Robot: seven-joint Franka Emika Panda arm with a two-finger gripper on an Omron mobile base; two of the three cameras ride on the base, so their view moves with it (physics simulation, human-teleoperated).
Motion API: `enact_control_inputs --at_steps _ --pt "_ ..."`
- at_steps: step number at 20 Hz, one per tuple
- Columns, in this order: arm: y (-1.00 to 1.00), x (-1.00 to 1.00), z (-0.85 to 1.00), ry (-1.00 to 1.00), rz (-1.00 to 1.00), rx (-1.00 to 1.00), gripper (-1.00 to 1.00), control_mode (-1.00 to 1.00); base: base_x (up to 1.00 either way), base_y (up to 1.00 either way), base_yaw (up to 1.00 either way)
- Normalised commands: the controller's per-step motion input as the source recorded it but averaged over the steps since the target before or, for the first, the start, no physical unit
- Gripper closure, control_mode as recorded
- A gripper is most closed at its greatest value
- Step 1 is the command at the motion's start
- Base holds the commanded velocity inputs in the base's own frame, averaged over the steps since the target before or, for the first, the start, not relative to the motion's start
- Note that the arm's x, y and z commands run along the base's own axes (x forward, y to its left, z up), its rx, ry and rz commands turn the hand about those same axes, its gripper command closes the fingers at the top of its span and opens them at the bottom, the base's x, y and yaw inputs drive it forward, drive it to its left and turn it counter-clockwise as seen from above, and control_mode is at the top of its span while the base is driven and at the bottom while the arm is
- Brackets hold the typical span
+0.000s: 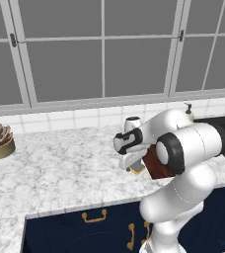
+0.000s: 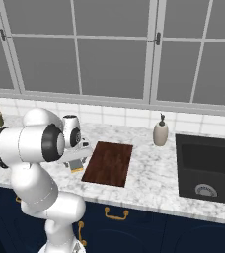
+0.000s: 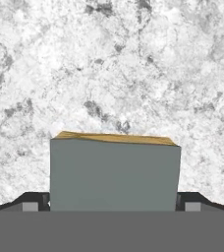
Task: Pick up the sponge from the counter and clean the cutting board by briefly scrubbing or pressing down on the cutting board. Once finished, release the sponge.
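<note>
**Inspector:** What did your gripper have, and how did it stand?

**Operator:** My gripper (image 3: pixel 113 204) was closed on the sponge (image 3: pixel 115 174). In the hand view a finger tip (image 3: pixel 31 203) pressed each long side, the grey-green face toward the camera and the yellow layer beyond. I held it across the narrow width so it would not twist under pressure.

**Inspector:** Where was the sponge?

**Operator:** Over the counter (image 1: pixel 60 168), just left of the board (image 2: pixel 107 163). In the right base view the sponge (image 2: pixel 76 167) sat beneath my hand, beside the board's left edge. I could not tell whether it touched the stone or hung just above it.

**Inspector:** Task status?

**Operator:** In my judgement the pickup was done and the scrub was not. The board lay bare, near the counter's front edge, well left of the sink (image 2: pixel 208 170).
</note>
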Motion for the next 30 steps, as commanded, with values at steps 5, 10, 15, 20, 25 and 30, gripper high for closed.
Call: enact_control_inputs --at_steps 5,10,15,20,25,30 --pt "0.0 -0.01 0.04 0.0 0.0 0.0 -1.0 -1.0 0.0 0.0 0.0" --pt "0.0 0.0 0.0 -0.01 0.0 0.0 -1.0 -1.0 0.0 0.0 0.0" --pt "0.0 0.0 0.0 -0.02 0.0 0.0 -1.0 -1.0 0.0 0.0 0.0" --pt "0.0 0.0 0.01 0.0 0.0 0.0 -1.0 -1.0 0.0 0.0 0.0" --pt "0.02 0.0 0.09 0.0 0.0 -0.03 1.0 -1.0 0.0 0.0 0.0" --pt "0.06 0.0 0.01 0.0 0.0 -0.04 1.0 -1.0 0.0 0.0 0.0"
